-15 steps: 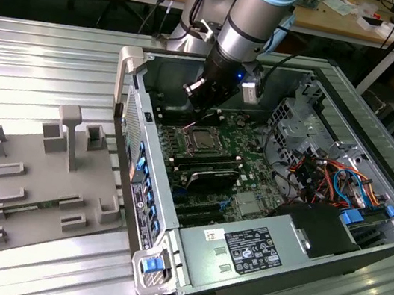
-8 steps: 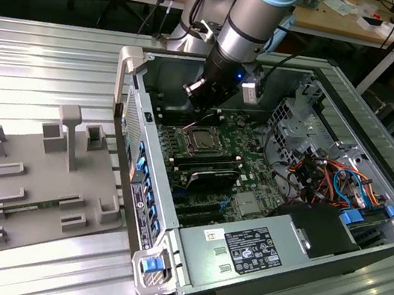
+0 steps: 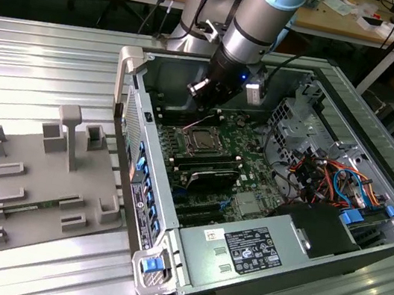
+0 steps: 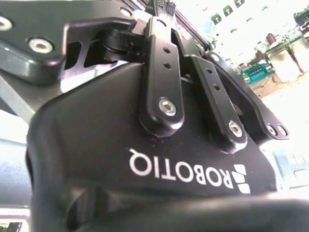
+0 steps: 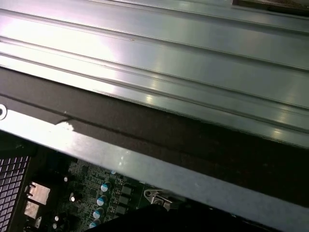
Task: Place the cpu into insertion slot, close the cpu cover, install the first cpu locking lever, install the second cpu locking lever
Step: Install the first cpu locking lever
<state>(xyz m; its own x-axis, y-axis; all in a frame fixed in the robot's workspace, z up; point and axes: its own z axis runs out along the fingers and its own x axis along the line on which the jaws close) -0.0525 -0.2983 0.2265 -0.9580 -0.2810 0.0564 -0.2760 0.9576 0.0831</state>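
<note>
Exterior view first: the arm reaches down from the top centre of the frame into the open computer case (image 3: 296, 232), and the gripper (image 3: 204, 97) hangs just above the green board (image 3: 253, 153), a little above centre frame. Right below it sits the cpu (image 3: 201, 142), a silver-grey square lying flat in the insertion slot (image 3: 184, 148), with the cpu cover (image 3: 213, 133) framing it. Whether the cover is fully down I cannot tell from here. Are the fingers open or closed? Closed; they are dark against the dark case wall.

Over at the lower left of the frame, a grey holder tray (image 3: 39, 189) rests on the ribbed metal table (image 3: 45, 61), right beside the case.

Now the second wrist view: the gripper's black body (image 4: 145, 159) up close, linkage bars (image 4: 161, 82) crossing the upper centre.

And the first wrist view: the table's ribs across the upper half, a case edge (image 5: 145, 162) running diagonally, a patch of board at the lower left.
</note>
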